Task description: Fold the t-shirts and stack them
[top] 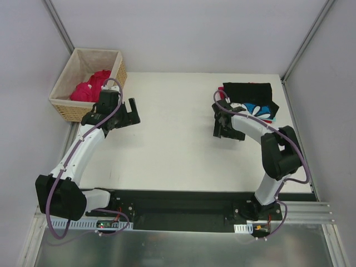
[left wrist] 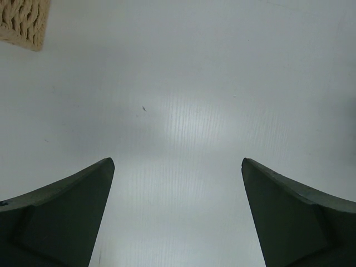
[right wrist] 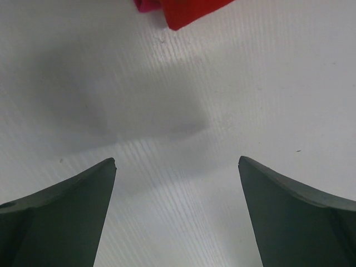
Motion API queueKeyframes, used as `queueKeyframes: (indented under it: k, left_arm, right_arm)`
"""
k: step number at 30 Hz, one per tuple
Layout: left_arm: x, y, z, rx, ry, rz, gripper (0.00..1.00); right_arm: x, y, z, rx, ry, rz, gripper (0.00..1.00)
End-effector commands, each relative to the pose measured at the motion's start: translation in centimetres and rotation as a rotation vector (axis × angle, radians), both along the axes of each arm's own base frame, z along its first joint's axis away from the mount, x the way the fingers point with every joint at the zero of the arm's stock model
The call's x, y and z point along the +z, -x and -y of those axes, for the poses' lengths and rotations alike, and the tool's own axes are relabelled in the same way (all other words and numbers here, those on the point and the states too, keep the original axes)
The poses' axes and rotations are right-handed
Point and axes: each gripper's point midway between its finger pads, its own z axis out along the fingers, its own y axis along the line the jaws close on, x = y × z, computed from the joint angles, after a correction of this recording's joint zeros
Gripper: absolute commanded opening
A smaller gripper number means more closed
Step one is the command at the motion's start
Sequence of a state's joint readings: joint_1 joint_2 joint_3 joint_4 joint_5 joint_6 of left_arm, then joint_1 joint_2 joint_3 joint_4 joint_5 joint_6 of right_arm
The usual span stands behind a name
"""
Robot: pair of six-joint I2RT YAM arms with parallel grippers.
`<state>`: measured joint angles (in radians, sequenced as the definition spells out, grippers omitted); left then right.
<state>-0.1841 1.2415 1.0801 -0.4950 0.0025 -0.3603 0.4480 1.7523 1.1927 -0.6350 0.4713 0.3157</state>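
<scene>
A crumpled magenta-pink t-shirt [top: 90,87] lies inside the wicker basket [top: 62,108] at the far left. At the far right is a stack of folded shirts: black [top: 247,90], blue with white petals [top: 259,108], and a red edge [top: 268,118]. My left gripper [top: 134,113] is open and empty over bare table just right of the basket; its jaws stand wide apart in the left wrist view [left wrist: 178,162]. My right gripper [top: 223,130] is open and empty just left of the stack. The right wrist view [right wrist: 177,162] shows a red cloth corner [right wrist: 189,11] beside a bit of pink cloth [right wrist: 146,4].
The white table [top: 178,144] lies between the arms. A corner of the basket shows in the left wrist view [left wrist: 22,22]. Grey walls close in the back and sides. A black base rail [top: 178,203] runs along the near edge.
</scene>
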Motion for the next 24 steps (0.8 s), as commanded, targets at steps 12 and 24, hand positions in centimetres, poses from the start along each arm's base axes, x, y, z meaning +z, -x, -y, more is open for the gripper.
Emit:
queueKeyframes:
  k: [12, 24]
  left_arm:
    - [2.6, -0.3, 1.0, -0.017, 0.046, 0.072, 0.99]
    - [2.2, -0.7, 0.7, -0.007, 0.027, 0.060, 0.99]
  right_arm:
    - [-3.2, -4.9, 2.2, -0.163, -0.189, -0.017, 0.97]
    - [-1.6, -9.8, 3.3, -0.190, -0.217, 0.005, 0.98]
